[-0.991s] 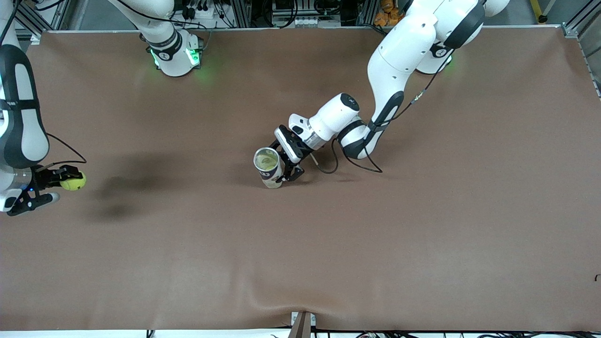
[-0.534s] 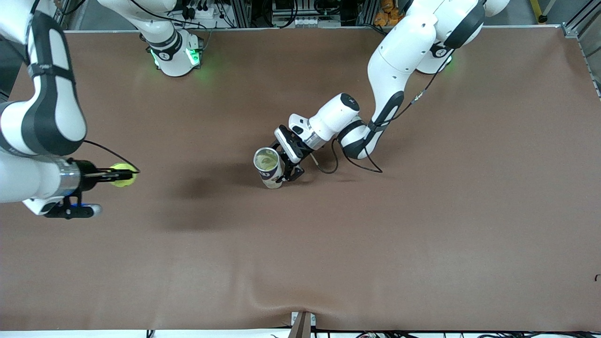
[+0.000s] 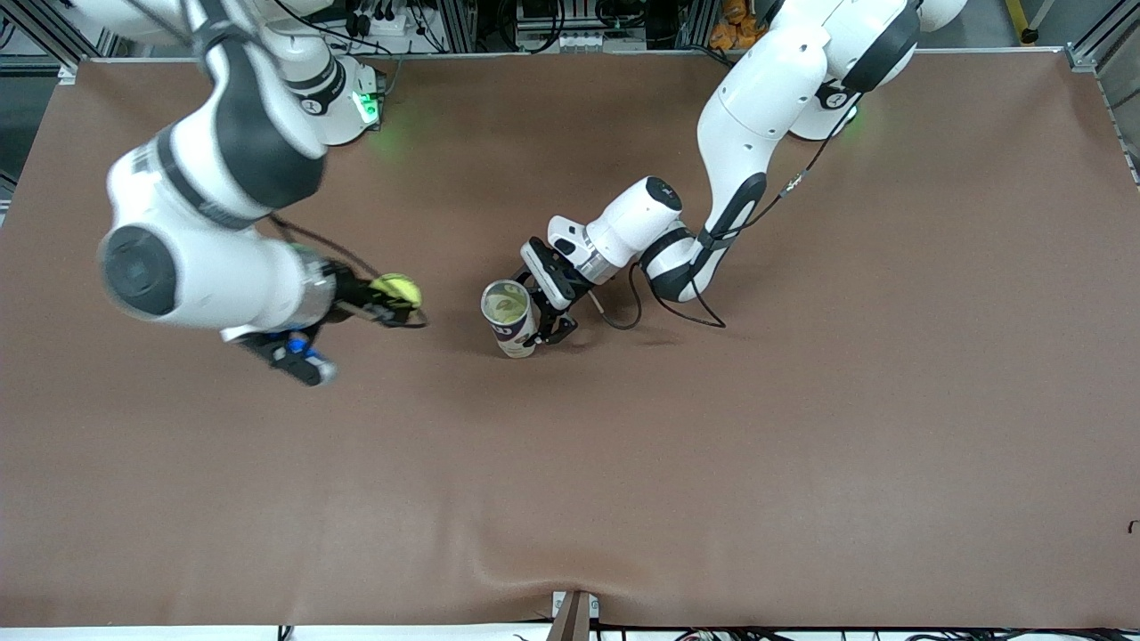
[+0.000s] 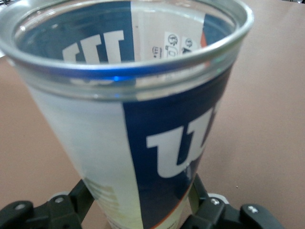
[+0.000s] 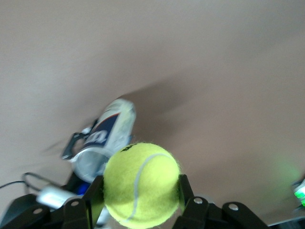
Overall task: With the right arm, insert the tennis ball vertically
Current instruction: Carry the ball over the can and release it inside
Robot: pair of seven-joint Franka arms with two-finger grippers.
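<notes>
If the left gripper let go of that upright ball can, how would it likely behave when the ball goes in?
The can is tall and narrow, so it would probably tip if nudged off-centre. Its clear thin wall suggests it is light and would likely slide on the table. The left gripper, clamped near its base, probably steadies it.

L hand (image 3: 534, 313) & R hand (image 3: 396, 303) both clamped, arms outstretched.

Fuzzy felt ball (image 5: 141, 185), glossy can (image 4: 143, 124)

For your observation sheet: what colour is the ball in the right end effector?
Yellow-green with a pale curved seam; the tennis ball shows best in the right wrist view.
</notes>
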